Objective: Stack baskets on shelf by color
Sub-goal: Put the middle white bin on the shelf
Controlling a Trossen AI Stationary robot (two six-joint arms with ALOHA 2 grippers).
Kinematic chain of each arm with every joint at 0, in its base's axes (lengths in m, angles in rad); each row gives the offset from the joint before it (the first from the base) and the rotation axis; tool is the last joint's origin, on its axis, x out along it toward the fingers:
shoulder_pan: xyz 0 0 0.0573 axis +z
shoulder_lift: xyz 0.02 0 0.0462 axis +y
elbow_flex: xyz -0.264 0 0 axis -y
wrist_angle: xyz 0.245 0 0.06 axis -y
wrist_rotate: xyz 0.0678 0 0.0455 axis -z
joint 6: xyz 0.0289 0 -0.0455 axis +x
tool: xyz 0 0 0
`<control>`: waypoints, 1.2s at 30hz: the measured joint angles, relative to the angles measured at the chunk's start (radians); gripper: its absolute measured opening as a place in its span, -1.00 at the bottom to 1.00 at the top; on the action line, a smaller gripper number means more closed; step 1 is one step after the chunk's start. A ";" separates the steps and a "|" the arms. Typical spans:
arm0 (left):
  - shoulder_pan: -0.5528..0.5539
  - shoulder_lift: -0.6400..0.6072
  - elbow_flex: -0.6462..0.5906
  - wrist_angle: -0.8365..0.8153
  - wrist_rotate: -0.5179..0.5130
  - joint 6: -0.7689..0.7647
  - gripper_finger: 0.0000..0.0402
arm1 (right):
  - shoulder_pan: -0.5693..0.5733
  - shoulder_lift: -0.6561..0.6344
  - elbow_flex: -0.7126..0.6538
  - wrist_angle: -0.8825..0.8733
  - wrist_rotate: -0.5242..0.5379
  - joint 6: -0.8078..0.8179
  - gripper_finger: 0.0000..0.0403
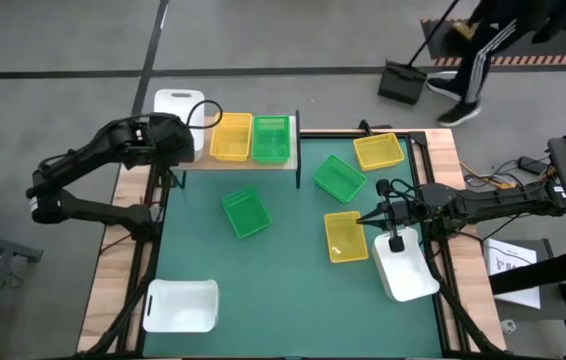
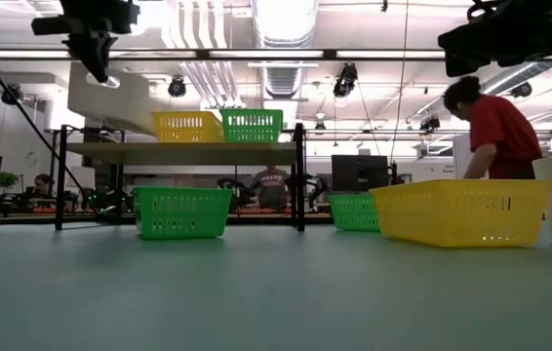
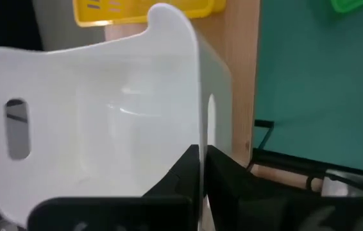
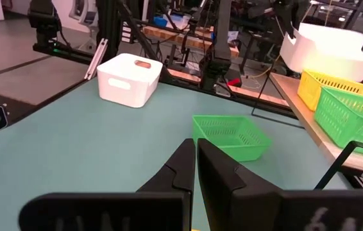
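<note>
My left gripper is shut on a white basket above the left end of the wooden shelf; the low view shows that basket tilted above the plank. A yellow basket and a green basket stand side by side on the shelf. My right gripper is shut and empty, hovering over the mat beside a yellow basket. Two green baskets, another yellow one and two white ones rest on the mat. My left gripper pinches one end wall of the white basket, the wall with a handle slot, one finger inside and one outside. The basket is lifted clear and tilted over the shelf's left end.
The shelf's black posts stand at the mat's far edge. A person in red shows behind the table and a person with a dustpan beyond its far right. Bare mat lies in the near middle.
</note>
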 joint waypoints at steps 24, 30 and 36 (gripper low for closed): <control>0.035 0.091 -0.040 0.084 0.101 0.016 -1.00 | 0.000 0.000 0.000 -0.003 0.000 0.000 -0.95; 0.039 0.090 -0.040 0.075 0.111 0.014 -1.00 | 0.000 0.000 0.000 -0.004 0.000 0.002 -0.95; 0.039 0.090 -0.040 0.076 0.108 0.013 -1.00 | 0.000 0.000 0.000 -0.004 0.000 0.008 -0.95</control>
